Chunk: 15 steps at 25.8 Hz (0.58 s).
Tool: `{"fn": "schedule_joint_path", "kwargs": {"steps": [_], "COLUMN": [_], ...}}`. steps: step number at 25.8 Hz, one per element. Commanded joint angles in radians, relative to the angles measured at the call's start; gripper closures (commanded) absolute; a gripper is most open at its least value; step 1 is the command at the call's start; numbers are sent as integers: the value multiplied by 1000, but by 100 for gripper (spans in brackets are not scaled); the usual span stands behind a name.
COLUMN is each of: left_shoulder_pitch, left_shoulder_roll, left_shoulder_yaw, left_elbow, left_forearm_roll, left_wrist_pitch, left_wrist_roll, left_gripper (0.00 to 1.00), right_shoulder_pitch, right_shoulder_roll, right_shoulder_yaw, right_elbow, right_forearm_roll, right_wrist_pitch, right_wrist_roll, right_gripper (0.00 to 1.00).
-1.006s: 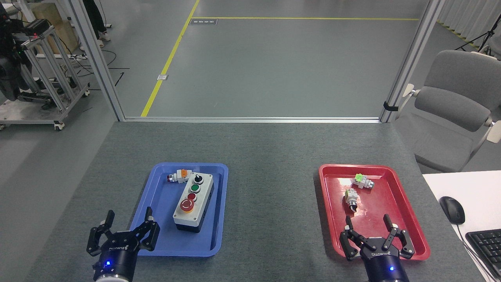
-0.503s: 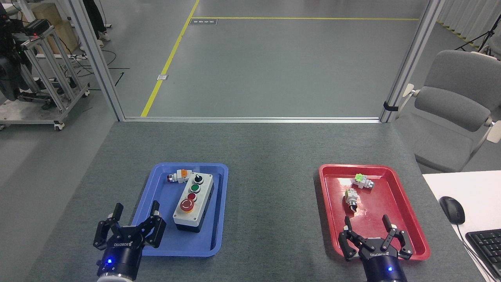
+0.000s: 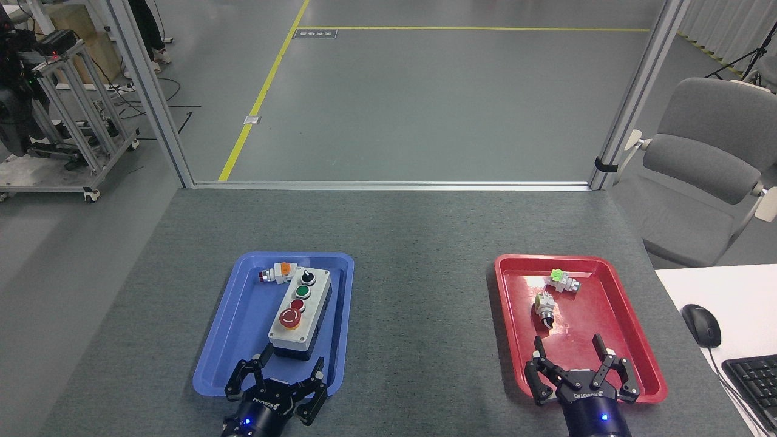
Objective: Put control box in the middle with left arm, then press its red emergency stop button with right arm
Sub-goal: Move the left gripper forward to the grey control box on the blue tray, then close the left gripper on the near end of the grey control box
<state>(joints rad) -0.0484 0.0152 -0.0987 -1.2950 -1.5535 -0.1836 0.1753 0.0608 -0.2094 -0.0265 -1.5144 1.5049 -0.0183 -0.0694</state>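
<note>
Moved: left gripper (image 3: 290, 371), fingers spread, now at near end of control box (image 3: 301, 314); box still in blue tray (image 3: 243, 328), unpressed; right gripper (image 3: 573, 362) spread, idle.

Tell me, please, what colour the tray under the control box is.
Blue; the tray under the control box shows in the head view.

Control box (image 3: 300, 315) in left tray (image 3: 218, 340); right tray (image 3: 631, 328) opposite.
</note>
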Motion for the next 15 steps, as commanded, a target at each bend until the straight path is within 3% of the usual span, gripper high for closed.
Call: {"fn": "schedule_joint_path", "kwargs": {"steps": [1, 7, 15], "left_shoulder_pitch": [-82, -151, -163], "left_shoulder_roll": [-8, -8, 0], "left_shoulder_yaw": [-6, -4, -3], "left_elbow": [126, 243, 270], "left_forearm_roll": [-17, -13, -11], "left_wrist_pitch": [39, 67, 110], "left_wrist_roll": [-3, -3, -3], "left_gripper": [1, 1, 1], "right_shoulder_pitch": [1, 1, 1], "right_shoulder_roll": [-2, -7, -7], "right_shoulder_yaw": [0, 0, 0], "right_elbow": [0, 2, 2], "right_forearm_roll": [0, 0, 0], "right_wrist_pitch": [0, 0, 0], "right_wrist_roll": [2, 0, 0], "right_gripper": [1, 1, 1]}}
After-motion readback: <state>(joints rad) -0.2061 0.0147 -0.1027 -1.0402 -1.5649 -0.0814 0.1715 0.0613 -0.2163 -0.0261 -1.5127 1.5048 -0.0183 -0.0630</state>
